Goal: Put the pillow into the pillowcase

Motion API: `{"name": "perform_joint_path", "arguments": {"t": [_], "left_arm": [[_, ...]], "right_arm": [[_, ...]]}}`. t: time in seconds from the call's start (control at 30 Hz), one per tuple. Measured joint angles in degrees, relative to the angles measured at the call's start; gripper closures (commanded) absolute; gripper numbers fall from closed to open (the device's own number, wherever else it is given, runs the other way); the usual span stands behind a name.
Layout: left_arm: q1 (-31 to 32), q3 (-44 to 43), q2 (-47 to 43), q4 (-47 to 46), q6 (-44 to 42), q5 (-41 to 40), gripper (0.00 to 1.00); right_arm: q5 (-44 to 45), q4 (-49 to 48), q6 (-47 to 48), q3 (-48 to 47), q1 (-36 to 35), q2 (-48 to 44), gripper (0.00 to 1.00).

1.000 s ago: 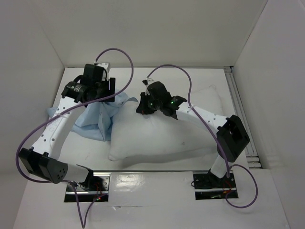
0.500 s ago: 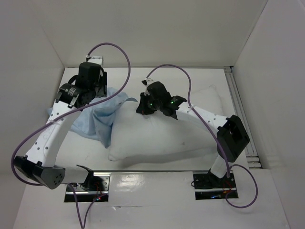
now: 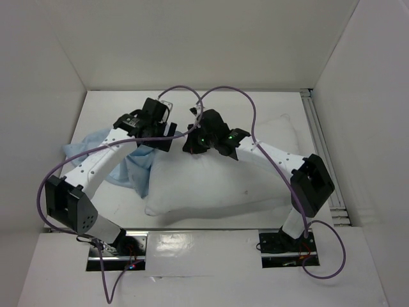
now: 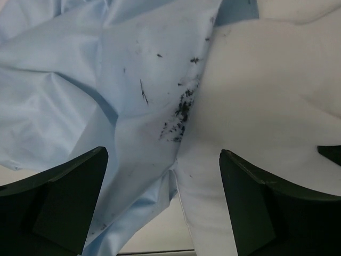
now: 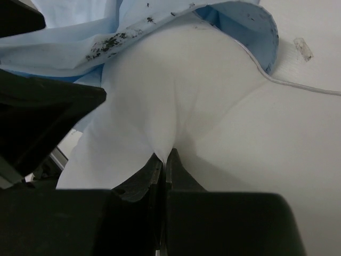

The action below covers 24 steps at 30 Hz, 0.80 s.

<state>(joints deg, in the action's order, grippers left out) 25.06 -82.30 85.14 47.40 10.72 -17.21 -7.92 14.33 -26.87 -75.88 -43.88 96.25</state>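
The pillow (image 3: 223, 179) lies across the middle of the table (image 3: 268, 105), with its long body reaching toward the right edge. Only its left end is tucked a little under the blue hem of the pillowcase (image 3: 134, 173), which is crumpled toward the left edge. The right gripper (image 5: 165, 160) has its jaws pressed together on a thin fold of the white pillow cloth. The left gripper (image 4: 162, 154) is spread wide above the line where blue meets white and holds nothing. I think the main danger is that nobody holds the hem: if the pillow is pushed, the light case may slide off or bunch up in front of it. The left jaws could also close on both cloths together and pin them. The small pinch may slip as well. The pillow looks soft, thick and puffy, dented where it is pinched, while the case is thin, wrinkled, with dark specks.
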Motion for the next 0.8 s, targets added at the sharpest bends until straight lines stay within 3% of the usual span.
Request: {"name": "perform_joint_path", "arguments": {"t": [0.17,0.23,0.3,0.33,0.43,0.47,0.8], "left_arm": [[1.4,2.4,0.4,-0.7,-1.6,-1.4,0.00],[1.6,2.5,0.4,-1.4,-1.6,-2.4,0.12],[1.7,2.5,0.8,-2.0,-1.3,-4.1,0.33],[1.7,2.5,1.2,-2.2,-0.9,-4.9,0.62],[1.7,2.1,3.1,-2.3,0.2,-6.5,0.96],[1.7,1.7,3.9,-2.2,0.4,-6.7,1.00],[-1.4,-12.8,5.6,-1.2,2.9,-1.2,1.00]], "right_arm": [[-0.4,0.0,0.4,0.0,0.0,0.3,1.00],[-0.4,0.0,0.5,-0.3,0.0,0.4,1.00],[-0.5,0.0,0.6,-0.3,0.0,0.4,1.00],[-0.5,0.0,0.6,-0.3,0.0,0.4,1.00],[-0.5,0.0,0.8,-0.3,0.0,0.4,1.00],[-0.5,0.0,0.8,-0.3,0.0,0.4,1.00],[0.3,-0.2,3.0,-0.6,-0.4,0.2,1.00]]}}
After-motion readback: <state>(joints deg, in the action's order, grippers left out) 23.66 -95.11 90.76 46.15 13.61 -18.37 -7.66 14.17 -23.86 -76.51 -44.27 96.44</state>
